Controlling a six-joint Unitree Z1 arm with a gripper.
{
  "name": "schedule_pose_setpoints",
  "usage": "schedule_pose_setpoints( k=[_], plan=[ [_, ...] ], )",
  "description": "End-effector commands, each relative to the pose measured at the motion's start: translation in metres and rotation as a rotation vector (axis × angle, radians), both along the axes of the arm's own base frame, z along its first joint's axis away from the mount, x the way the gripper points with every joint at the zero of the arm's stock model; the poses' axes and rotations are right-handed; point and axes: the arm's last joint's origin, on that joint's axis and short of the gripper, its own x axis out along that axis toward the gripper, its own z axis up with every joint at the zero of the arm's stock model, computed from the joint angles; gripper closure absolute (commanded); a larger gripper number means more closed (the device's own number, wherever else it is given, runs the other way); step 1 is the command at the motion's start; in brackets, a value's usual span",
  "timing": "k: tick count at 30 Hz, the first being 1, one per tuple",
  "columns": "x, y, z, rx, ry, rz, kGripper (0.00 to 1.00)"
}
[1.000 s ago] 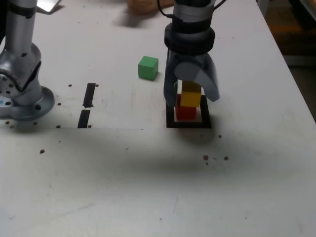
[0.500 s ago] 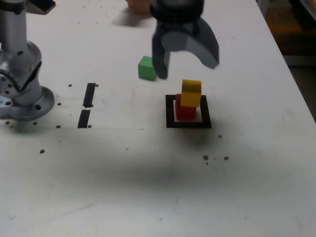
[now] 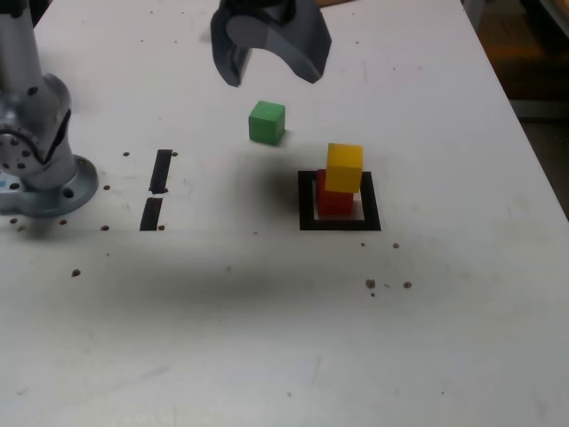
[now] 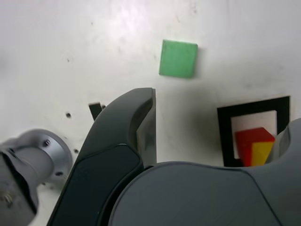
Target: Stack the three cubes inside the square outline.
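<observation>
Now: jaws wide and empty, two cubes stacked

Right now my gripper (image 3: 267,60) hangs above the table (image 3: 462,338), near the top of the exterior view, with its two dark fingers (image 3: 302,49) spread wide apart and nothing between them. From the wrist view one finger (image 4: 127,136) fills the near field, and white tabletop and the two stacked cubes show in the gap beside it.

Closest to me is the green cube (image 3: 267,122), sitting alone and flat on the table, just below my gripper in the exterior view and clear of my fingers. The wrist view shows its top face (image 4: 178,58) as a plain green square, untouched.

Further out, toward the exterior view's right, lies the square outline (image 3: 307,200), a black tape frame with a pale centre. Inside it stands the red cube (image 3: 333,203), and the yellow cube (image 3: 344,167) rests on top of it, set slightly askew so its edges do not line up with the red one beneath. The green cube is well apart from this pair and outside the frame.

Off to the exterior view's left, two short black tape strips (image 3: 161,171) lie end to end, and beyond them stands my metal base (image 3: 40,178). Small dark specks dot the tabletop.
</observation>
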Motion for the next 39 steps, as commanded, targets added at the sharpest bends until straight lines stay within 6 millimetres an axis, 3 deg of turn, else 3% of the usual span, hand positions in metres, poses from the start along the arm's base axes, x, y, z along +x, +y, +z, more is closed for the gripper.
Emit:
schedule_pose_setpoints(
  k=[1,15,30,35,39],
  plan=[
    [0.000,0.007,-0.005,0.002,0.011,-0.013,0.00],
    [0.006,0.055,-0.064,-0.040,0.101,-0.040,0.02],
    [0.019,0.080,-0.104,-0.095,0.135,-0.008,0.09],
    [0.022,0.084,-0.112,-0.105,0.135,-0.001,0.15],
    [0.024,0.085,-0.117,-0.110,0.123,0.003,0.27]
  ],
)
